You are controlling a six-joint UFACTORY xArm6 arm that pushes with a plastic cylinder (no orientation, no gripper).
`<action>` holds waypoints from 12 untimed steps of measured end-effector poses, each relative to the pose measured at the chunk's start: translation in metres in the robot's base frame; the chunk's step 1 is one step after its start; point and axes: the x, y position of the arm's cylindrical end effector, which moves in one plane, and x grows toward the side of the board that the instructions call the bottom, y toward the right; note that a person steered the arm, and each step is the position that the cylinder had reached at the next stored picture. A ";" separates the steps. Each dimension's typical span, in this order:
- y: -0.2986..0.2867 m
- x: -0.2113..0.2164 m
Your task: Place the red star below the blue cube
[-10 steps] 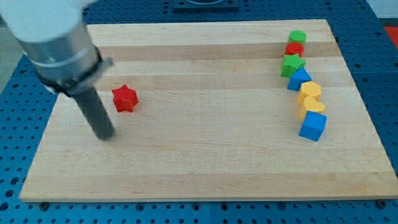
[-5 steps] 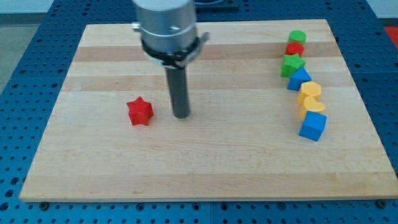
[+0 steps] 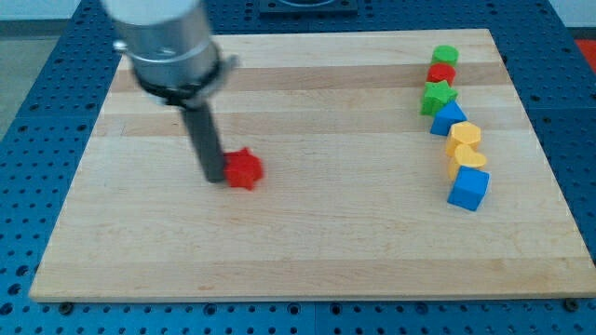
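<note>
The red star (image 3: 245, 169) lies on the wooden board (image 3: 307, 242), left of the middle. My tip (image 3: 215, 178) stands right against the star's left side. The blue cube (image 3: 467, 189) lies far off at the view's right, the lowest block in a column of blocks. The board below the blue cube is bare.
The column at the view's right runs from the top: a green block (image 3: 445, 55), a red block (image 3: 441, 73), a green star (image 3: 437, 97), a blue block (image 3: 448, 118), two yellow blocks (image 3: 464, 135) (image 3: 465, 158). The arm's grey body (image 3: 168, 42) hangs over the board's upper left.
The star has slid from the left towards the right and a little down. My tip went from its left, to its right, and is now back on its left, touching it.
</note>
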 end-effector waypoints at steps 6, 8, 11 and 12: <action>0.096 -0.018; 0.162 0.017; 0.085 0.029; 0.118 0.040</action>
